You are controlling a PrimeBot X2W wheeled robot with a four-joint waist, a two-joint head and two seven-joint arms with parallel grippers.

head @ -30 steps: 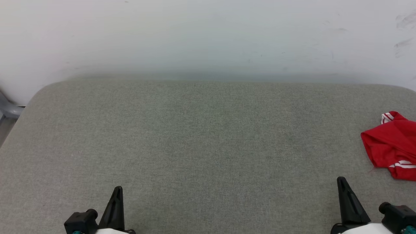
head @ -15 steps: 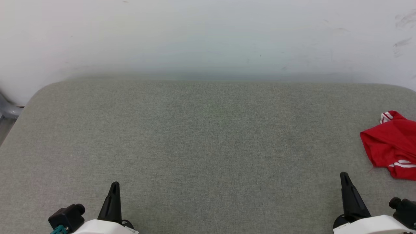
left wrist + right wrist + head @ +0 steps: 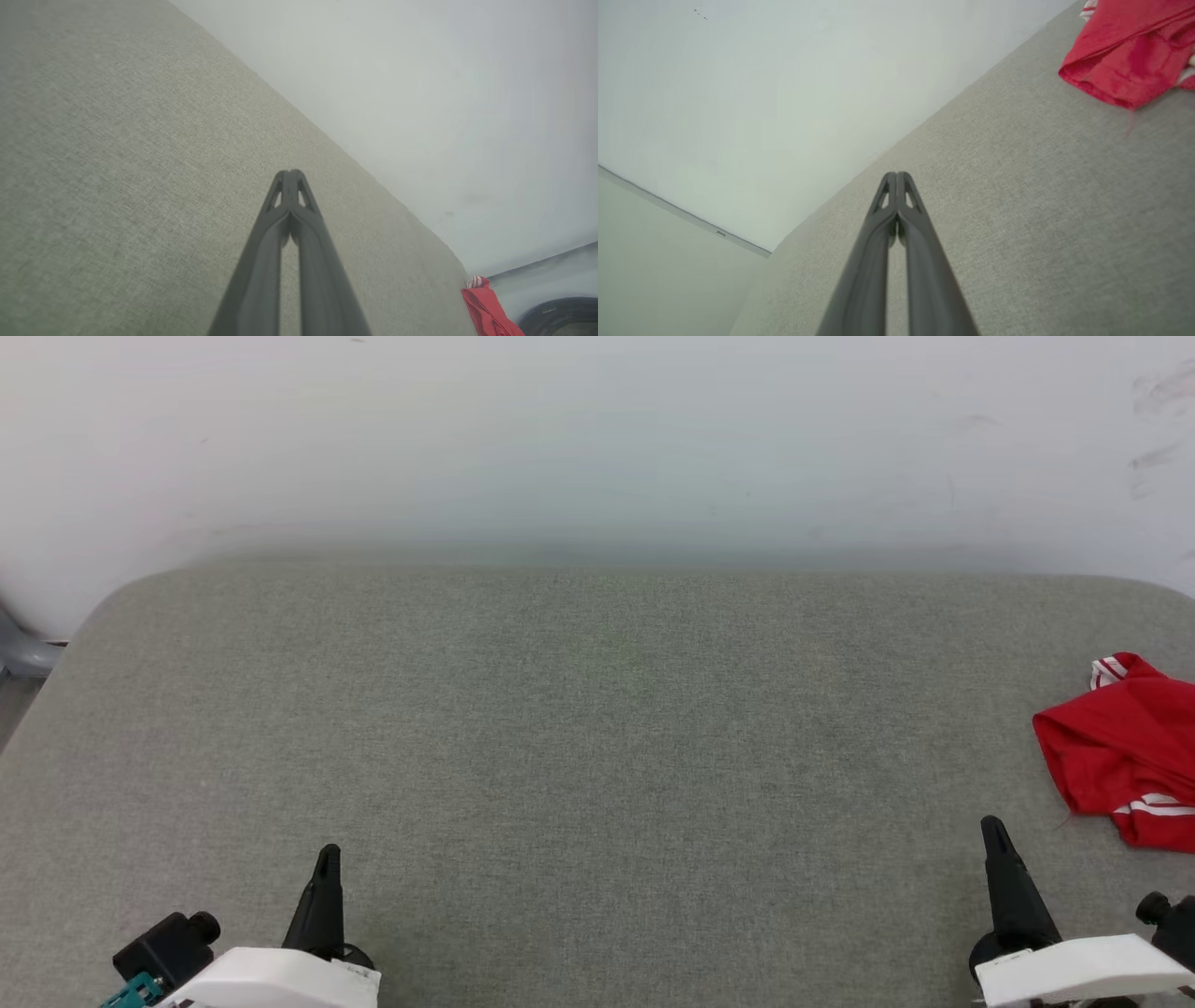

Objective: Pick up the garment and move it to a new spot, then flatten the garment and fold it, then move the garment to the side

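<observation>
**While both grippers sit shut and empty, the garment [image 3: 1120, 756] lies bunched at the right edge**

Where the head view looks down, the grey padded surface [image 3: 597, 728] runs open from its rounded corner at 10 o'clock across to 2 o'clock. Its far edge meets the white wall [image 3: 597, 448] at 12. The garment sits crumpled at 3 o'clock, cut by the frame's right edge, red with white-striped trim. The left gripper [image 3: 328, 851] rises at 7 o'clock and the right gripper [image 3: 991, 823] at 5 o'clock. Each has its fingers pressed together and holds nothing. The right one is near the garment but apart from it.

Through the left wrist view, the closed fingers point over open fabric toward the far edge and wall. The garment is a small red patch at 4 o'clock, well apart.

Through the right wrist view, the fingers are likewise together and empty. The garment lies at 2 o'clock, with open fabric between it and the fingertips.
</observation>
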